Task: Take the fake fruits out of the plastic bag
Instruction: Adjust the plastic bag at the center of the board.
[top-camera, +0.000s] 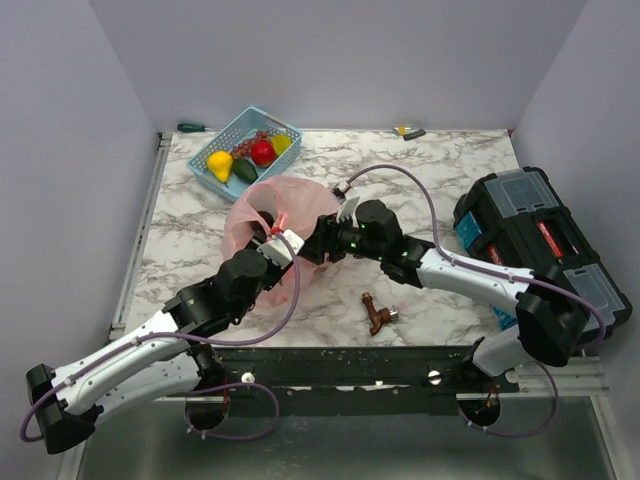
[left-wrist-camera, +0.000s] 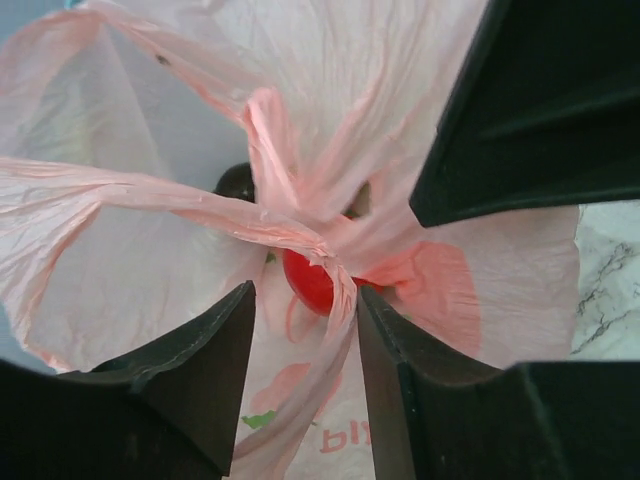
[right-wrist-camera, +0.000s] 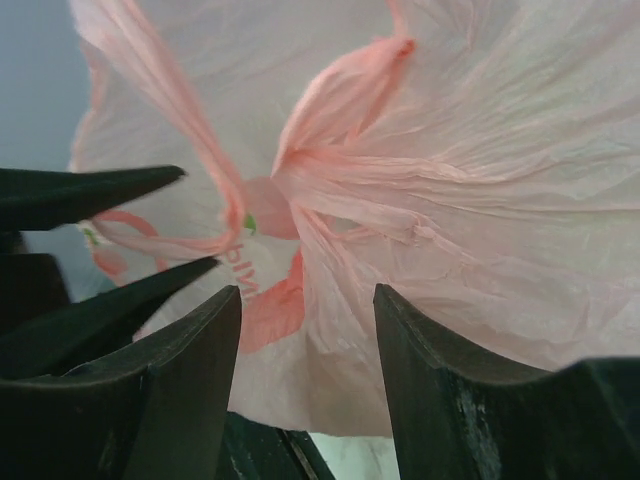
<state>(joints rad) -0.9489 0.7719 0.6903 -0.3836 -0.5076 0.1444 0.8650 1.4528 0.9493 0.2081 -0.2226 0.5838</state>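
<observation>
Wrapping glossy red fruit (left-wrist-camera: 308, 281), crinkly pink bag (left-wrist-camera: 140, 250)

pink bag (top-camera: 250, 225) mid-table, fake fruits (top-camera: 263, 152) in blue basket (top-camera: 222, 135)

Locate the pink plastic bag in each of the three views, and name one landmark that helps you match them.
Top external: plastic bag, left of the table's centre, below the blue basket.
Left wrist: fills most of the picture; a handle runs down between the left fingers.
Right wrist: fills the top and right, beyond the right fingers.
Shared landmark: the bag's red print, in both wrist views; not seen from above.
</observation>
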